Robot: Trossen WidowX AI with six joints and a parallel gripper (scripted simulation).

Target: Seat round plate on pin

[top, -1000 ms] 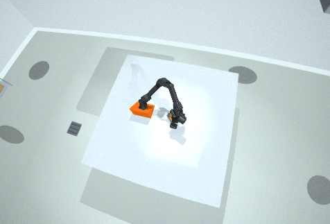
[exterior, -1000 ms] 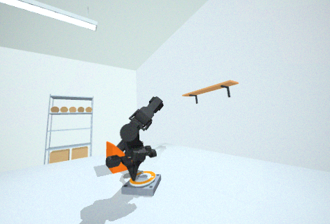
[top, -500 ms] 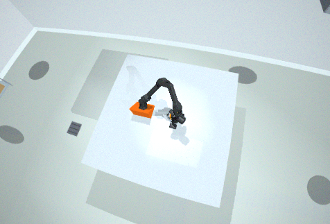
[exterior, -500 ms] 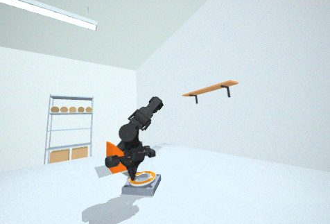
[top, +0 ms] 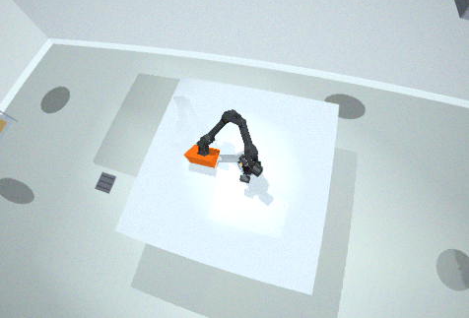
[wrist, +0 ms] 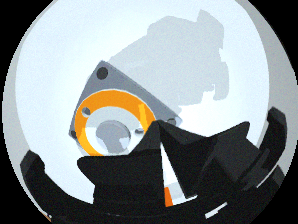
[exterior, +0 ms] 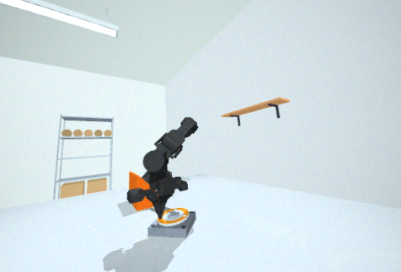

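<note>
The round plate (exterior: 182, 210) (wrist: 112, 97), white with an orange ring, sits around the grey post (wrist: 116, 131) on the grey base (exterior: 168, 232) (wrist: 145, 100). A sliver of its orange shows beside the gripper in the top view. Two dark holes show in the plate in the wrist view, one at its upper left and one towards the fingers. The pin and the tab cannot be made out clearly, nor whether the plate lies flat. My gripper (exterior: 160, 217) (wrist: 156, 124) is shut and empty. Its tips point down at the plate's edge and seem to touch it; the fingers hide part of the plate.
The arm's orange mount (top: 202, 157) (exterior: 141, 195) stands behind the base on the white table top (top: 163, 202). Dark round recesses (wrist: 102, 73) mark the base's corners. The arm's shadow falls beside the base. A shelf rack (exterior: 86, 157) stands far off by the wall.
</note>
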